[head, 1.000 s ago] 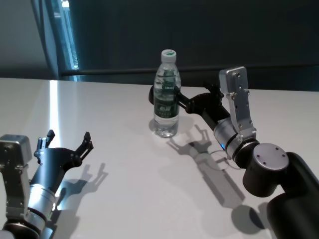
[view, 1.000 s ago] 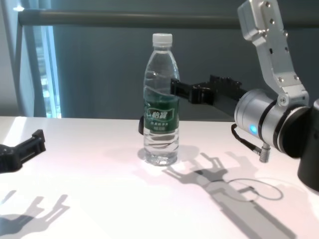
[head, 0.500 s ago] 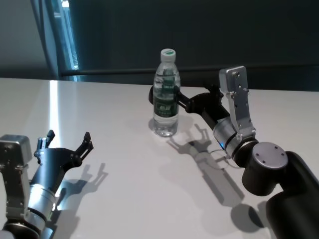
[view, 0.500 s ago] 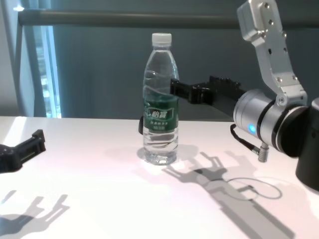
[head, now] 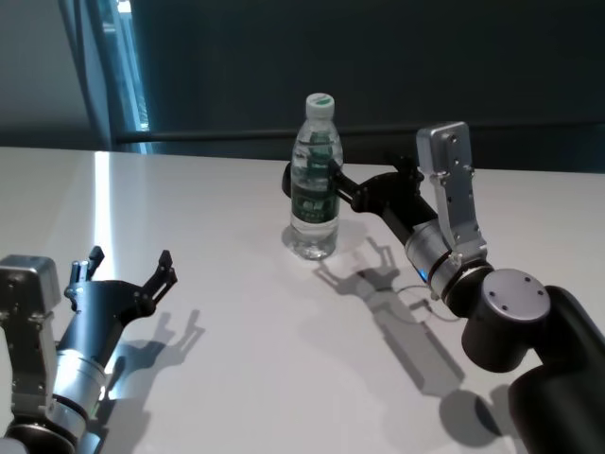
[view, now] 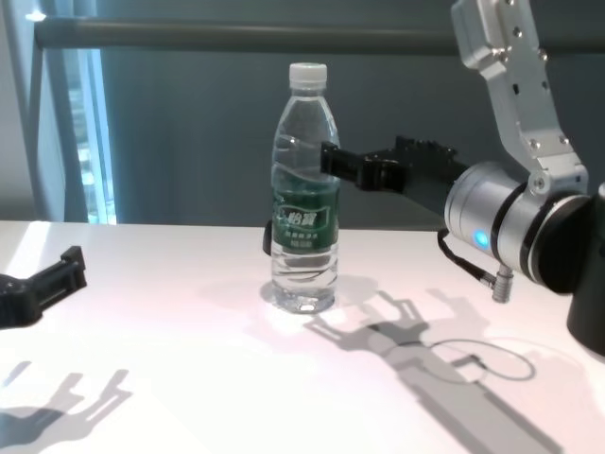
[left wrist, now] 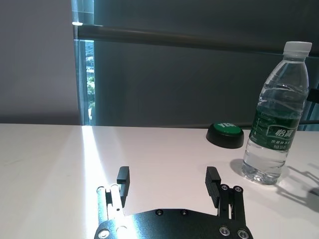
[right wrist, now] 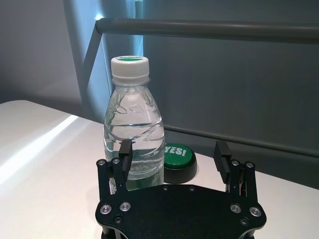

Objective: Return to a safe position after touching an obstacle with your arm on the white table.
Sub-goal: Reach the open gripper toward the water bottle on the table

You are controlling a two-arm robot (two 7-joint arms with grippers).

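Right gripper [view: 352, 168] slightly higher than before

I see the bottle [head: 316, 180] standing just beside my right gripper [head: 326, 184]; a green button [right wrist: 178, 160] sits behind it; the near bench [head: 265, 350] is open.

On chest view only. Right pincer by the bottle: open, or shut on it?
Observer: Open. In the right wrist view the right pincer holds nothing. The bottle stands upright ahead of one finger. I cannot tell whether they touch.
Operator: Dark blob behind the bottle?
Observer: A green button on a black base, marked YES, on the white table beyond the bottle.
Operator: Left side?
Observer: The left pincer is open and empty, low over the table's near left, well apart from the bottle.
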